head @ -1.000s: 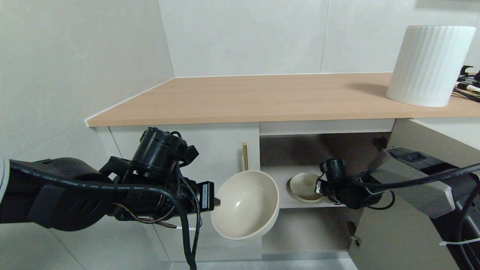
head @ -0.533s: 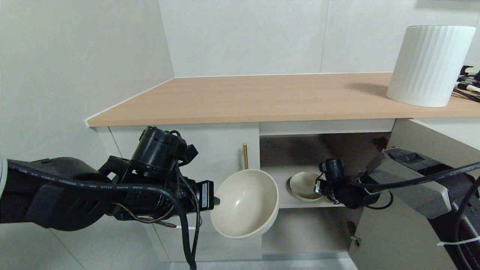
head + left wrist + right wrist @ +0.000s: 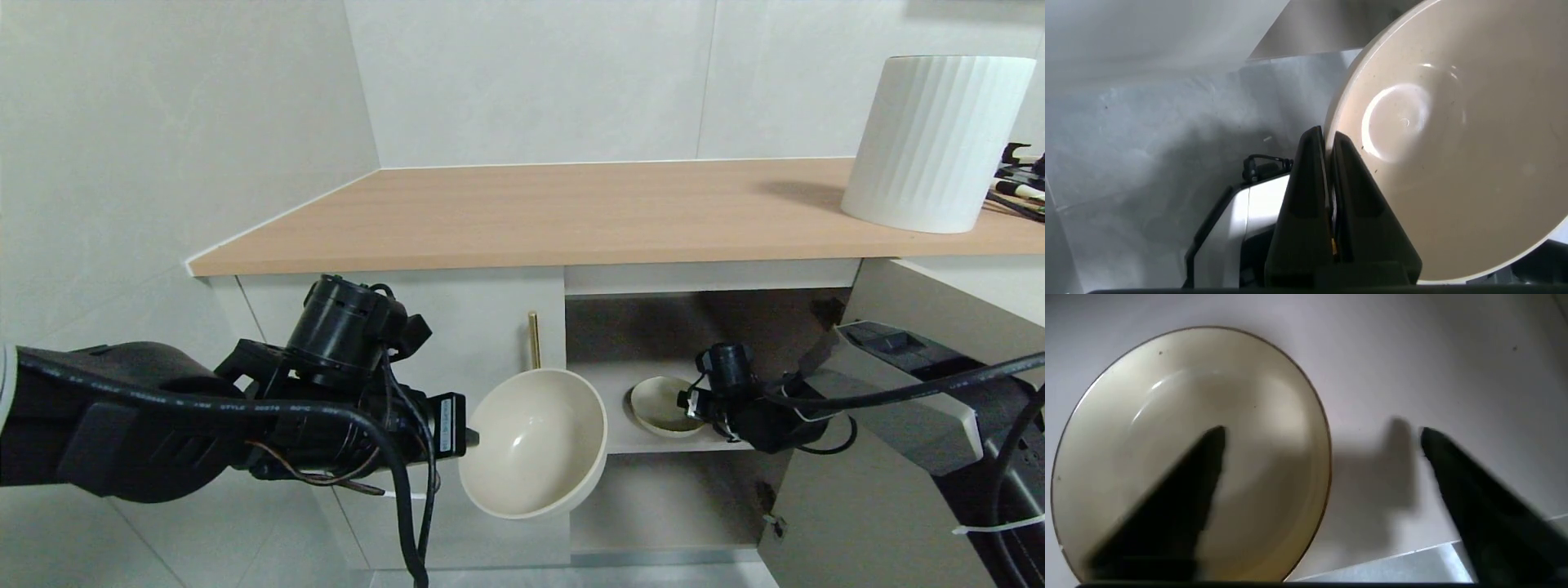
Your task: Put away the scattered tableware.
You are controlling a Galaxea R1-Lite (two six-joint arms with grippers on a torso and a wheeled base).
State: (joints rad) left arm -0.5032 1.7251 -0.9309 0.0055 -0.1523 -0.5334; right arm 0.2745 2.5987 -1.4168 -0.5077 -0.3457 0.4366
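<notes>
Cream bowl (image 3: 535, 445) rim pinched between closed left fingers (image 3: 1308, 196), right fingers (image 3: 1470, 498) spread wide astride small plate (image 3: 1192, 433) on shelf (image 3: 1437, 367)

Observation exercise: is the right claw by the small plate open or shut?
Open. The right claw has its fingers apart, one over the small plate, one past its rim.

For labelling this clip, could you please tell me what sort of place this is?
Probably a kitchen: a wooden countertop against tiled walls, an open cabinet beneath with a small plate on its shelf, and a cream bowl in the left hand.
</notes>
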